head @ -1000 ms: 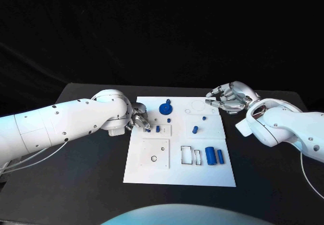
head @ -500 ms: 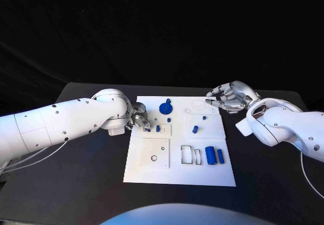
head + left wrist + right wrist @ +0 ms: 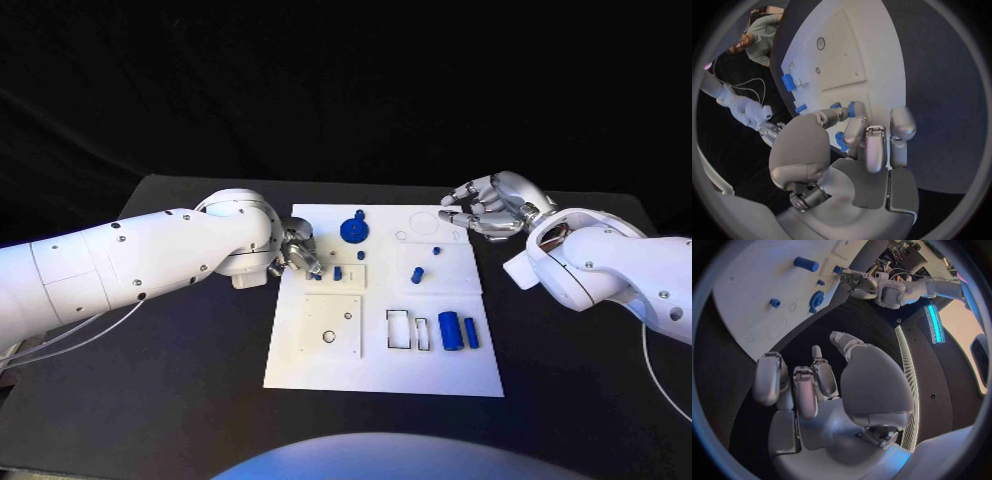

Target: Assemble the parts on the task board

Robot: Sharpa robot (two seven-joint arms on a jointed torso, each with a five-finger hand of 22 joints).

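Left hand point(image 3: 299, 256) pinching small blue part point(image 3: 856, 109) at task board point(image 3: 433, 375) edge; right hand point(image 3: 490, 208) curled, holding nothing; two cylinders point(image 3: 459, 331) loose, slots unfilled, assembly early

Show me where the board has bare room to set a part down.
The near strip of the task board, below the square plate and the two blue cylinders, is bare. Crowded: the far left part, where the left hand works among small blue pieces beside the blue disc.
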